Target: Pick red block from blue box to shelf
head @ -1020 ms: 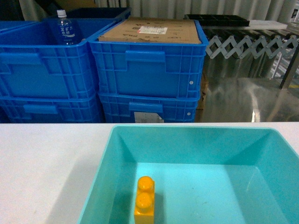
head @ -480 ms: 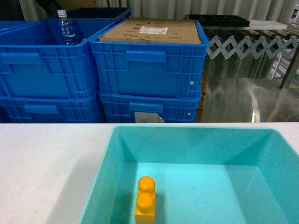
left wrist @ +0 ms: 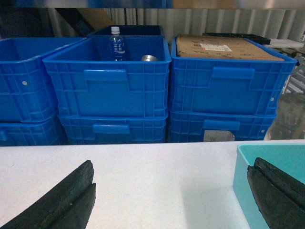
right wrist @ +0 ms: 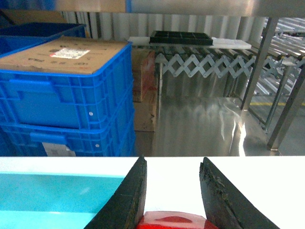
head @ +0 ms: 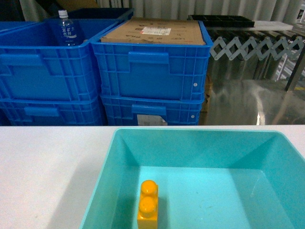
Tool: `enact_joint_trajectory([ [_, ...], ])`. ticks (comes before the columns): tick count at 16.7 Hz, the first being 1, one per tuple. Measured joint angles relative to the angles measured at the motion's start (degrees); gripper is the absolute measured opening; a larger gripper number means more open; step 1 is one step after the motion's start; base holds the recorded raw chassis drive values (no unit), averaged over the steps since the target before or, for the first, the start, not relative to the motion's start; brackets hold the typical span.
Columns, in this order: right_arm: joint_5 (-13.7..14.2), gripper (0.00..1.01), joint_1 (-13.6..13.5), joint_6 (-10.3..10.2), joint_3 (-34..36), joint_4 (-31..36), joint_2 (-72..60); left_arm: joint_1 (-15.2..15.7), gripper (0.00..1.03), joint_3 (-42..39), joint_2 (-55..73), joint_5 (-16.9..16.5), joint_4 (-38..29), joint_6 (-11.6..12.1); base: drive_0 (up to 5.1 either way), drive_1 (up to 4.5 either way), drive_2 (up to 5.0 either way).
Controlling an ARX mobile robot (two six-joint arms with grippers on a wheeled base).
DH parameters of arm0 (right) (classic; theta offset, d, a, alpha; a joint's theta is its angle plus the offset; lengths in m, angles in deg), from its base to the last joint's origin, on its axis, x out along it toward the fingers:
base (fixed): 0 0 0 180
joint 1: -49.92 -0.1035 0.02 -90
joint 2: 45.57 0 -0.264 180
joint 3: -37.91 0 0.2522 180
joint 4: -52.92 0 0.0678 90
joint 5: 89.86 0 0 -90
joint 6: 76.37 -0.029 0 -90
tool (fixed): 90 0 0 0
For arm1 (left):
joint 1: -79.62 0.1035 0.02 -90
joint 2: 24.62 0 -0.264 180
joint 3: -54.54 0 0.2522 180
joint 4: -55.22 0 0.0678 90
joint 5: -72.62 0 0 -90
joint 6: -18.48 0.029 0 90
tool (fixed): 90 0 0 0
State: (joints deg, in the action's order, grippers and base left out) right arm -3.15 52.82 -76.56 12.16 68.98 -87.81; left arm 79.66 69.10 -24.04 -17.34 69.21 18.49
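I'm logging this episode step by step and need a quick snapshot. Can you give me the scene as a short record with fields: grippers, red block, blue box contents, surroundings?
right gripper: closed on the red block, held between its two dark fingers
left gripper: open wide, empty, over the white table beside the box rim
red block: out of the box, in the right gripper; only its top shows
blue box: on the table, holds one yellow brick, upright, near its front left
shelf: not clearly in view
surroundings: stacked blue crates behind the table, one topped with cardboard, one holding a water bottle
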Motion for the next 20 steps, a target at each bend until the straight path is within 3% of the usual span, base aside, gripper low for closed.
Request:
enact_joint_trajectory([
  [3,-0.26,0.28,0.22,0.09,1.01,0.74,1.62,0.00,0.98,0.00,0.00,0.00,0.00,0.00,0.0,0.00,0.0],
  [5,-1.84,0.28,1.03,0.02,0.98,1.53,1.86,0.00,0.98,0.00,0.00,0.00,0.00,0.00,0.0,0.00,0.0],
  [20,-1.86,0.28,0.92,0.00,0.98,1.73,2.34,-0.04,0.98,0.00,0.00,0.00,0.00,0.00,-1.3,-1.25,-1.3],
])
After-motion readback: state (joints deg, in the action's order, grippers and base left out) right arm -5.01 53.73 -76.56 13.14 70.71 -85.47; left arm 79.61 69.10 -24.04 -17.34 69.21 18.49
